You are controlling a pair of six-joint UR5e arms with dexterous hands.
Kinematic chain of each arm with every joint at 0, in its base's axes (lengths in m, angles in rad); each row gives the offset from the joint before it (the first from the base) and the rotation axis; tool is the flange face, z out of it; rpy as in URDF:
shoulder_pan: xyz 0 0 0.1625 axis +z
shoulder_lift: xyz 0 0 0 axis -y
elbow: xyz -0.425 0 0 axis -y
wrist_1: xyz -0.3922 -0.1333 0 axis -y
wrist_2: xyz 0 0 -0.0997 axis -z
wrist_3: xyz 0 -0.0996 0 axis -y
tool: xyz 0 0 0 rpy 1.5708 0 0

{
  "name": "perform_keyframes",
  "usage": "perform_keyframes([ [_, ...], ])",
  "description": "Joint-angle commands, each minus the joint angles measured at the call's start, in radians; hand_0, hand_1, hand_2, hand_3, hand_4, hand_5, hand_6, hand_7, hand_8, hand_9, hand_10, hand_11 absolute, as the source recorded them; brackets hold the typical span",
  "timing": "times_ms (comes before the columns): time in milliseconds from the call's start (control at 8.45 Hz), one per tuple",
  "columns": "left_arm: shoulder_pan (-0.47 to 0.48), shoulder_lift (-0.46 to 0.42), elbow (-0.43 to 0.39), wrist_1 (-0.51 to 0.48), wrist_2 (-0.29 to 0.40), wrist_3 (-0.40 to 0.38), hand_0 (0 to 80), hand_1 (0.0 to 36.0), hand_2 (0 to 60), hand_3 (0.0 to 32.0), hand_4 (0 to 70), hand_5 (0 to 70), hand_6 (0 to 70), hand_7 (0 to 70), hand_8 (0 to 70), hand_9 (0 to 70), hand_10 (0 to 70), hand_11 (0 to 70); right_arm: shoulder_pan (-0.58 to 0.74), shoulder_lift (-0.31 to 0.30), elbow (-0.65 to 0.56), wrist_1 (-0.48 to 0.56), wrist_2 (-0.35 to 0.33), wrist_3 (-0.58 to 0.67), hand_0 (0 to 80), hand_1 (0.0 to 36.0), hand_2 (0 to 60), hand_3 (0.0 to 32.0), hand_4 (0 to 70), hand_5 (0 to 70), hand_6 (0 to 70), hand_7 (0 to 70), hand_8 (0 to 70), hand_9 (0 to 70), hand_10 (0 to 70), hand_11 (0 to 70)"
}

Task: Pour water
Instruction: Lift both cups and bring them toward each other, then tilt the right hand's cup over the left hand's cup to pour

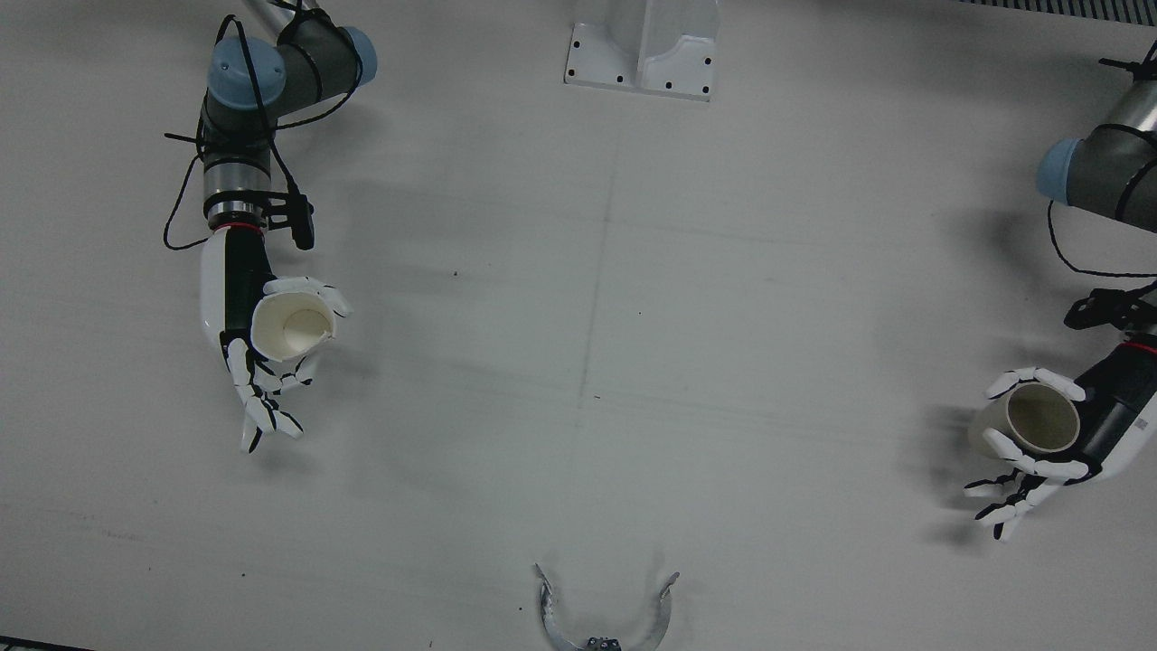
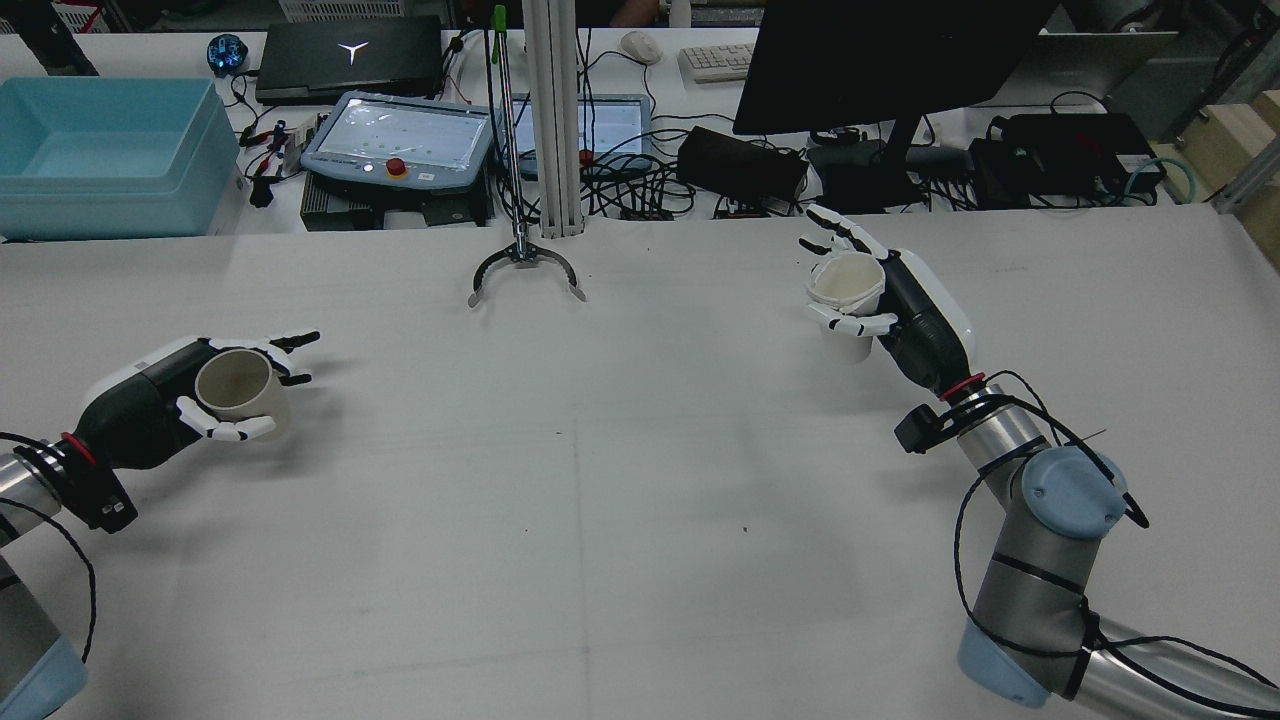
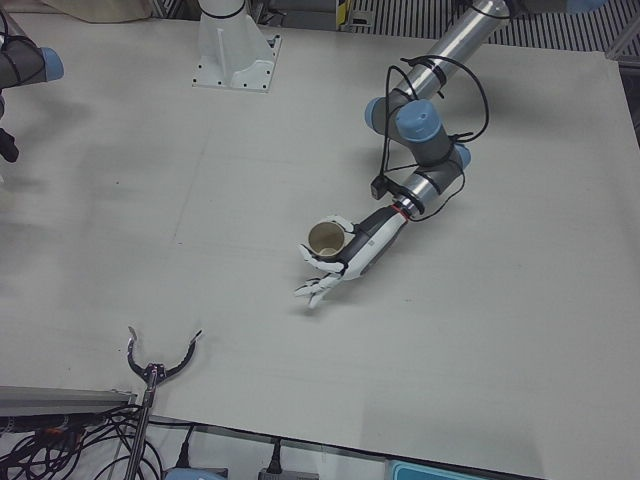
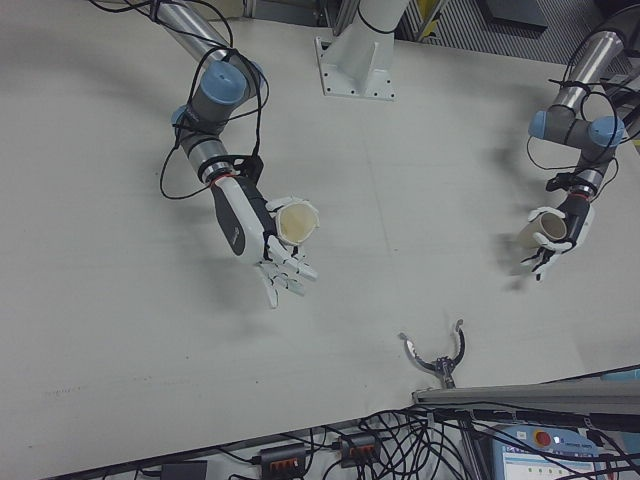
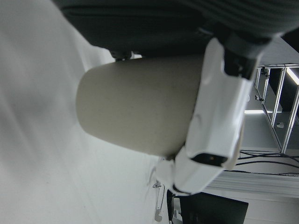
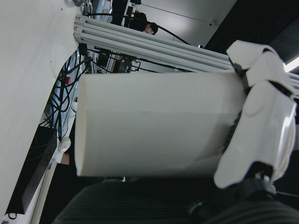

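Note:
My left hand (image 2: 165,400) is shut on a beige paper cup (image 2: 235,385) at the table's left side, low over the surface; I cannot tell whether the cup touches it. The same cup (image 1: 1039,420) stands upright with its mouth up, and it fills the left hand view as cup (image 5: 140,107). My right hand (image 2: 905,310) is shut on a white paper cup (image 2: 845,280) and holds it upright, clear of the table. In the front view that white cup (image 1: 294,330) has its rim squeezed slightly out of round. Both cups are empty.
A metal claw tool (image 1: 606,615) on a pole lies at the table's operator-side edge, midway between the arms. A white mounting bracket (image 1: 642,54) is bolted at the robot side. A blue bin (image 2: 100,150), a teach pendant and a monitor stand beyond the table.

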Motion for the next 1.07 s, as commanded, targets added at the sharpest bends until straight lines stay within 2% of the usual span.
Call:
perform_keyframes([
  [0,0.132,-0.234,-0.001,0.151,0.004,0.055,80.0,36.0,60.0,0.0,70.0,70.0,14.5,12.1,5.2,1.0,12.3,21.0,0.018,0.002,0.041,-0.006,-0.002,-0.005,49.8,19.3,33.1,7.4,8.7,13.2,56.8,63.8,14.9,15.6,0.0,0.0],
  [237,0.165,-0.348,0.002,0.225,0.0,0.069,80.0,36.0,60.0,0.0,70.0,70.0,14.2,11.8,5.1,0.9,12.3,21.1,0.016,0.007,0.096,-0.023,0.0,-0.053,50.2,19.7,33.4,7.8,8.8,13.4,57.2,63.8,15.1,15.7,0.0,0.0],
  [355,0.222,-0.417,0.005,0.265,-0.002,0.09,80.0,36.0,60.0,0.0,70.0,70.0,14.5,12.2,5.2,1.0,12.5,21.4,0.012,0.034,0.168,-0.061,-0.005,-0.155,50.8,20.3,33.6,8.8,8.9,13.7,57.9,64.5,15.0,15.6,0.0,0.0],
  [473,0.242,-0.442,0.008,0.266,-0.005,0.112,80.0,36.0,60.0,0.0,70.0,70.0,14.9,12.3,5.3,1.0,12.7,21.7,-0.013,0.054,0.229,-0.09,-0.006,-0.242,53.5,23.0,33.6,7.6,10.0,14.6,58.8,64.8,15.1,15.4,0.0,0.0],
  [592,0.242,-0.442,0.002,0.271,-0.005,0.112,80.0,36.0,60.0,0.0,70.0,70.0,14.7,12.1,5.2,1.0,12.7,21.7,-0.059,0.069,0.25,-0.092,-0.005,-0.298,62.9,30.4,33.2,3.2,10.3,16.4,56.2,61.2,13.9,13.4,0.0,0.0],
  [710,0.241,-0.436,-0.001,0.273,-0.006,0.109,80.0,36.0,60.0,0.0,70.0,70.0,14.8,12.1,5.2,1.0,12.7,21.7,-0.088,0.086,0.255,-0.092,-0.011,-0.35,72.2,34.3,35.4,0.0,11.6,17.2,54.8,58.4,13.5,12.5,0.0,0.0],
  [828,0.239,-0.433,-0.001,0.273,-0.006,0.106,80.0,36.0,60.0,0.0,70.0,70.0,14.5,11.9,5.1,0.9,12.7,21.6,-0.105,0.083,0.287,-0.097,-0.032,-0.446,75.1,35.4,36.7,0.0,12.1,17.3,53.9,57.0,13.1,11.9,0.0,0.0],
  [947,0.241,-0.43,-0.001,0.273,-0.008,0.109,80.0,36.0,60.0,0.0,70.0,70.0,14.2,11.7,4.9,0.9,12.6,21.5,-0.105,0.085,0.331,-0.174,-0.098,-0.558,80.0,36.0,42.1,0.0,8.6,18.5,51.3,55.6,11.8,10.1,0.0,0.0],
])
